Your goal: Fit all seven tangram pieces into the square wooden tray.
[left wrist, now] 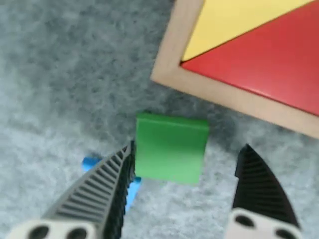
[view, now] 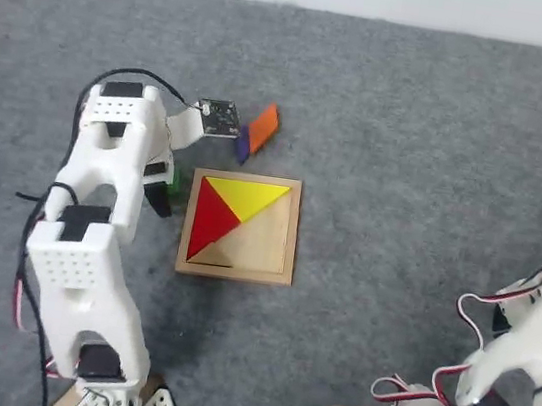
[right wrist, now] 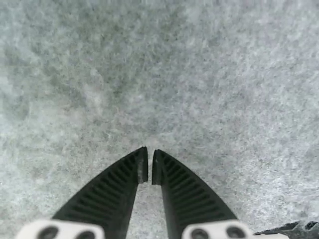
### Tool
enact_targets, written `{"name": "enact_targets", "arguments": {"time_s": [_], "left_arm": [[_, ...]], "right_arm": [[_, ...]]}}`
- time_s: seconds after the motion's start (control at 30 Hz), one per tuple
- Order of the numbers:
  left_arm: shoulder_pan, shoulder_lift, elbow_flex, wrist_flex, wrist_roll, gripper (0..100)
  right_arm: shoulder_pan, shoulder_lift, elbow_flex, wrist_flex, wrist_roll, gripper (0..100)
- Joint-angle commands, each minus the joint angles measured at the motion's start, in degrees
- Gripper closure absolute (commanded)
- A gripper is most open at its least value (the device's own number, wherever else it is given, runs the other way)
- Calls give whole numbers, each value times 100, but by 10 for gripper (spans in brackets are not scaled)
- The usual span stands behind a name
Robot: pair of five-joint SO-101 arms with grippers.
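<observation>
The left gripper (left wrist: 188,148) hangs over the grey carpet (view: 412,132) just left of the wooden tray (view: 234,272), jaws spread wide on either side of the green square (left wrist: 172,148) and not closed on it. The ribbed finger (left wrist: 107,181) sits at the square's edge; whether it touches cannot be told. A blue piece (left wrist: 91,163) lies partly under that finger, its shape mostly hidden.

The likeliest trouble is a squeeze that catches blue and green together, or shoves the blue one off across the carpet. The green square also lies close to the tray's corner, so a slanted closing could push it against the rim and tip it instead of lifting it.

Inside the tray, the red triangle (view: 212,220) and yellow triangle (view: 244,196) lie flat and touching, leaving bare wood at the right and near side. A careless drop there could ride up on an edge of them.

An orange piece (view: 264,126) and a purple piece (view: 243,145) wait on the carpet beyond the tray.

At far right, the right gripper (right wrist: 149,167) rests nearly closed, holding nothing, above bare carpet and well apart from the pieces.
</observation>
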Motion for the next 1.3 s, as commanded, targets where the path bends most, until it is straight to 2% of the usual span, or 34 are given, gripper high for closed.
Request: {"name": "enact_targets", "arguments": {"time_s": [0.0, 0.2, 0.33, 0.5, 0.77, 1.27], "left_arm": [[79, 132, -620, 607, -466, 686], [62, 1002, -1912, 1688, -519, 693], [88, 1582, -2862, 2453, -527, 736], [44, 1943, -3407, 2760, -633, 739], [-114, 1459, -3081, 2769, -607, 739], [-158, -1081, -769, 2734, -563, 797]], "right_arm": [[-110, -277, -264, -84, 70, 968], [-110, -277, -264, -84, 70, 968], [-110, -277, -264, -84, 70, 968], [-110, -277, -264, -84, 70, 968], [-110, -277, -264, -84, 70, 968], [-110, -277, -264, -84, 70, 968]]}}
